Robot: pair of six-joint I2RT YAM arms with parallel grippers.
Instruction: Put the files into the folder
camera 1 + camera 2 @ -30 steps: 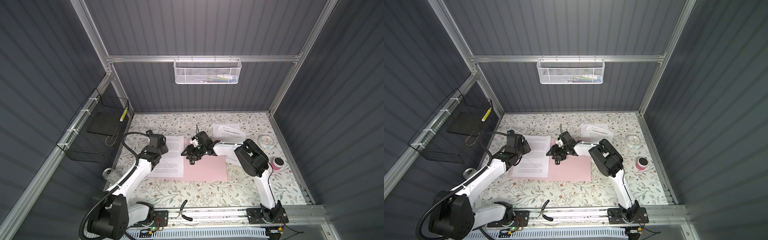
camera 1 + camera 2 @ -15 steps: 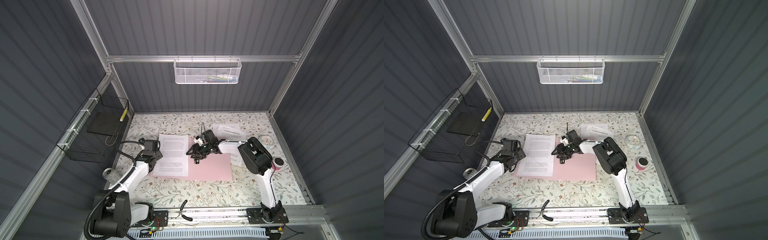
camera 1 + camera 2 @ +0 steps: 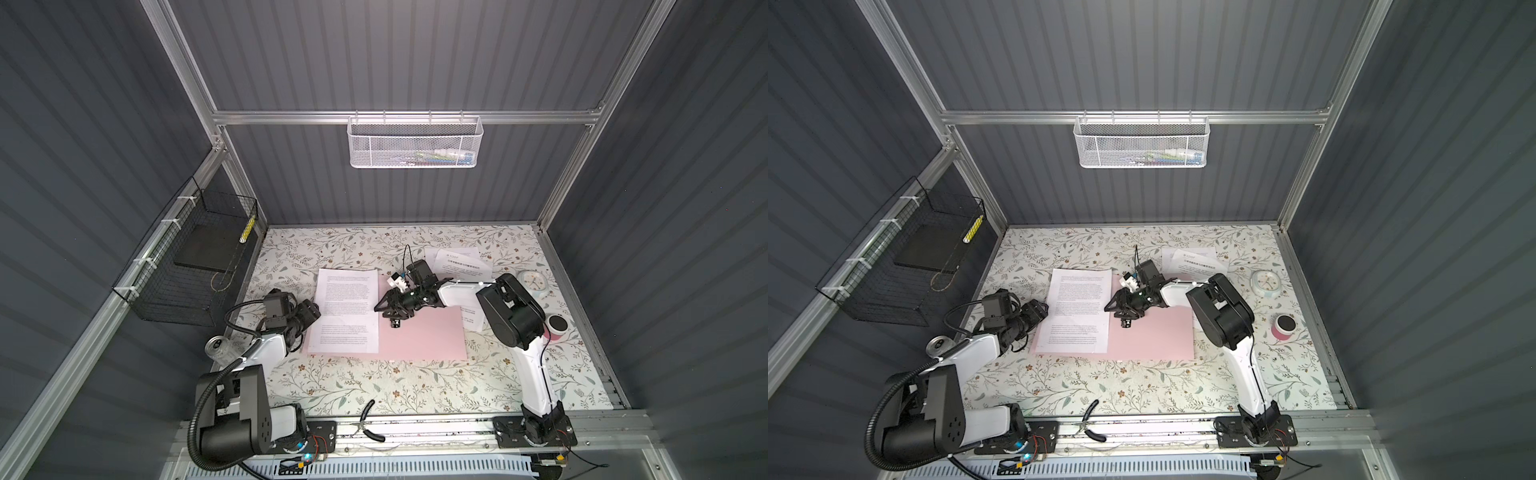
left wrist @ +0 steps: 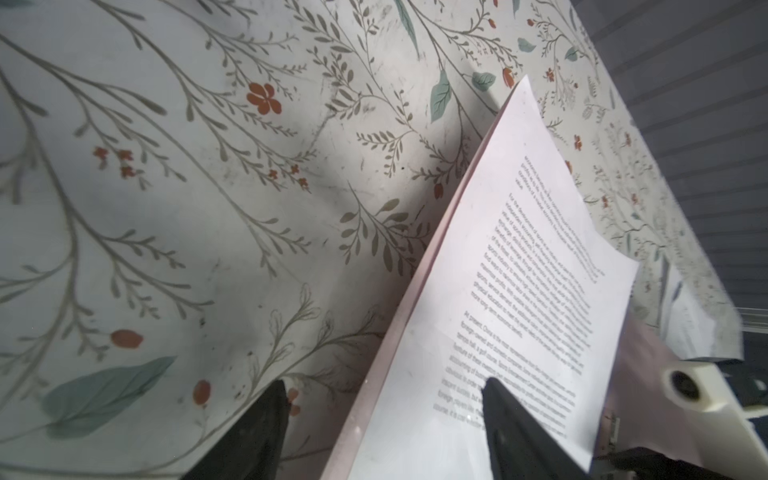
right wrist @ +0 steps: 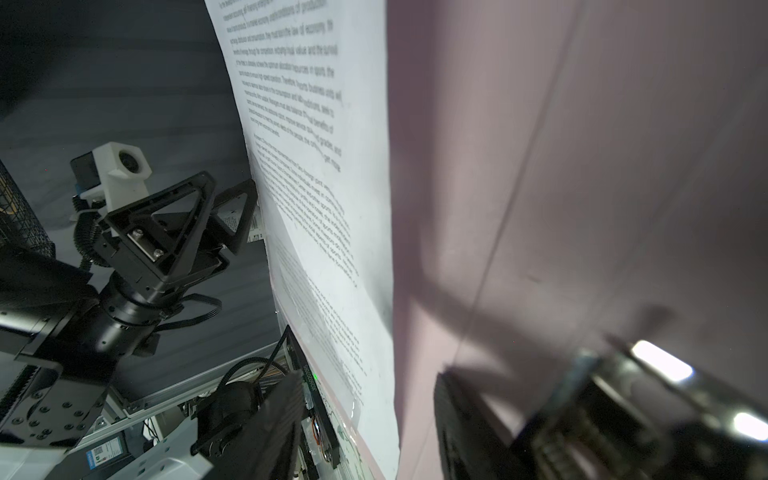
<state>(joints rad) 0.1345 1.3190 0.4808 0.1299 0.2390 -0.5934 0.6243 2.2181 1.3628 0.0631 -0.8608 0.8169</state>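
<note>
Setting: floral-print desk (image 3: 374, 386) inside a grey-walled booth.
Folder (image 3: 424, 336): pale pink, flat at frame centre in both top views.
Files: printed sheet (image 3: 347, 307) on its left half; more sheets (image 3: 459, 262) at upper right.
Left end effector (image 3: 313, 313): fingers apart, at the sheet's left edge.
Right end effector (image 3: 386, 313): fingers apart, over the folder's middle.

My folder (image 3: 419, 336) at frame centre is pale pink, and the files (image 3: 347, 307) are white with blocks of small black print. The table cover (image 4: 208, 166) is off-white, patterned with grey-green sprigs, teal leaves and rust-red flowers. Upper centre, a white mesh basket (image 3: 413, 143); left, a black wire basket (image 3: 187, 270). Walls (image 3: 415, 50) are dark grey, ribbed in stripes. My arms (image 3: 534, 374) are white and black
</note>
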